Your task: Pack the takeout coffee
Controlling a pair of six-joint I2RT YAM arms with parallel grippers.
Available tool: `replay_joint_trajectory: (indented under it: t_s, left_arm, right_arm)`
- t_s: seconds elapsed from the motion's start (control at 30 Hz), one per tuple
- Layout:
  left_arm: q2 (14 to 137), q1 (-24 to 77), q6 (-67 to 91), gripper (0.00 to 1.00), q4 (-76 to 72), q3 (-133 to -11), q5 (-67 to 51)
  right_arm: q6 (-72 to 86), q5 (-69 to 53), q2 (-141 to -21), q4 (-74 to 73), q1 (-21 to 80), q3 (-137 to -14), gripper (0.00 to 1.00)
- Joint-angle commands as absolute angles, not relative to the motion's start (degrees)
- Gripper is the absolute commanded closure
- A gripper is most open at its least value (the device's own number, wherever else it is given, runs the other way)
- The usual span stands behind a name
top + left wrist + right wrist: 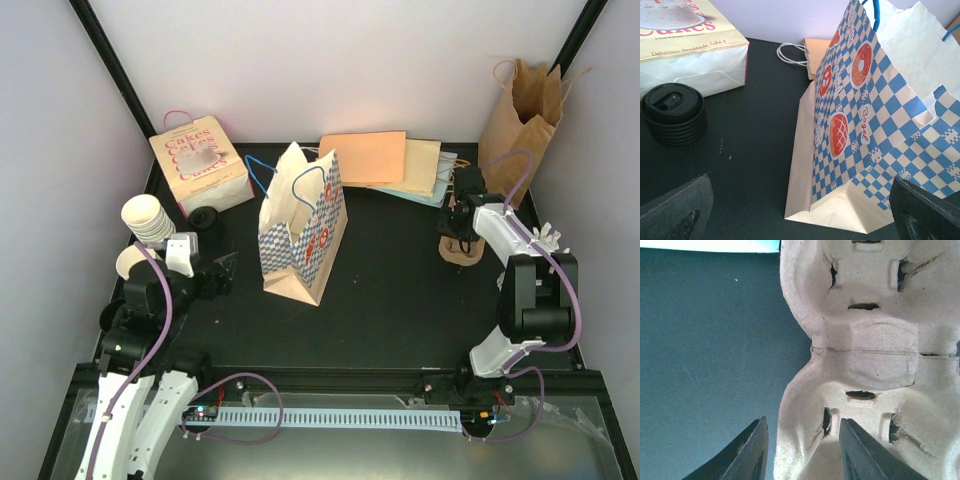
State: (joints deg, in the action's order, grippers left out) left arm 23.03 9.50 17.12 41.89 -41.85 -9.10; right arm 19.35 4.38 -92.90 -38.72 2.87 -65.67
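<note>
- The left gripper (800, 225), at lower left in the top view, is spread wide and holds nothing.
- The right gripper (802, 445), at right, is partly parted astride the pulp carrier (865, 355) edge, with no grip on it.
- The paper cups (148, 218) and black lids (673, 112) are stacked at left.

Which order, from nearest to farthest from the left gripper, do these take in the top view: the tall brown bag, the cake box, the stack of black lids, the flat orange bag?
Starting from the left gripper:
1. stack of black lids, just beyond it, on the left.
2. cake box, back left.
3. flat orange bag, back middle.
4. tall brown bag, back right corner.
</note>
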Motion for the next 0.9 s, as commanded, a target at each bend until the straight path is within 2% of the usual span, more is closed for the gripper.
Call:
replay_joint_trajectory:
  t_s: [0.0, 0.17, 0.43, 0.87]
  left_arm:
    - [23.90, 9.64, 16.76, 0.01, 40.23, -41.84, -9.91]
    - [23.74, 9.65, 16.72, 0.01, 40.32, -41.75, -9.84]
    - [23.78, 9.59, 16.79, 0.01, 40.28, -41.84, -9.76]
    - [23.81, 9.58, 16.86, 0.01, 40.32, -41.80, -9.74]
  right_arm:
    - [18.64, 6.72, -94.72, -38.63, 3.49, -66.52, 0.54]
    - [18.55, 6.55, -95.43, -38.59, 3.69, -66.37, 0.53]
    - [18.63, 6.28, -95.36, -38.30, 3.69, -65.74, 0.64]
    - [18.55, 4.50, -96.84, -37.80, 3.68, -65.83, 0.61]
